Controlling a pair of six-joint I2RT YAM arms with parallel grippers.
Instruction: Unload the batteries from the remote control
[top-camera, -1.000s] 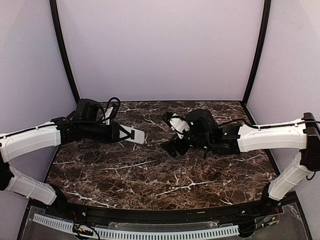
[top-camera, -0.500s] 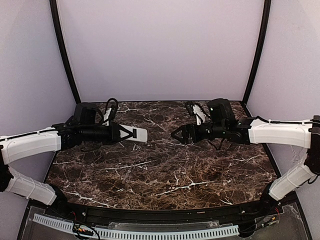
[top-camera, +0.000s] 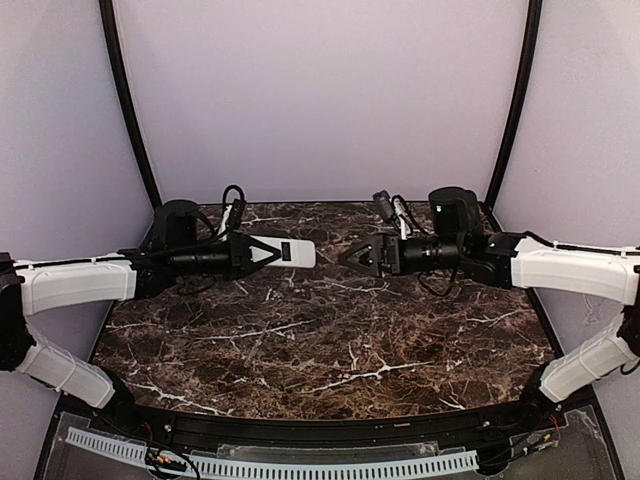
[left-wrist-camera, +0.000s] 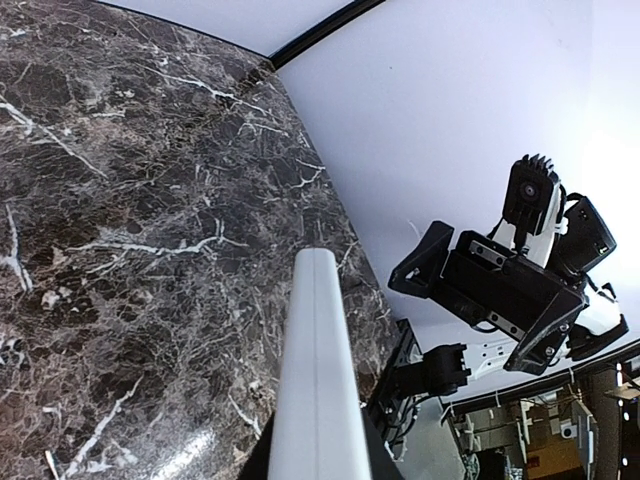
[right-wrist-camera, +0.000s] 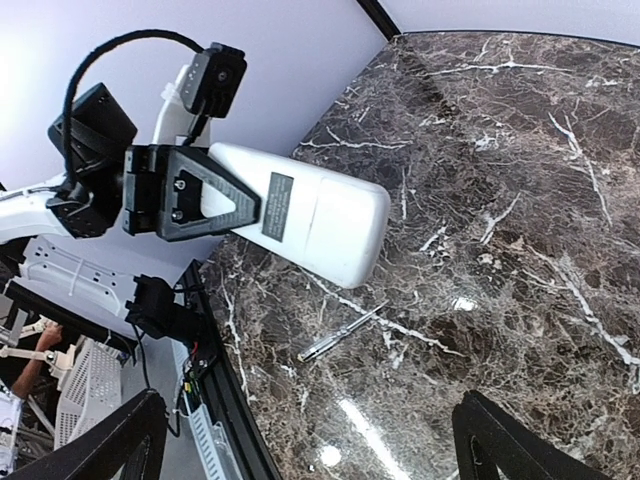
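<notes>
In front of and below the remote control (top-camera: 285, 252), the marble table (top-camera: 320, 340) shows no loose batteries, so they are probably inside it. The left gripper (top-camera: 264, 253) is clamped on the remote's left end, holding it roughly level in the air with its free end offered rightward. Just right of that end, the right gripper (top-camera: 352, 256) faces it, jaws spread wide and empty, apparently ready to work on it.

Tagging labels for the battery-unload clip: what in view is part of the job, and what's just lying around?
Job: remote control, clamped in left gripper; right gripper, open, facing it. Batteries not visible.
Lying about: thin silvery stick on the table.
</notes>
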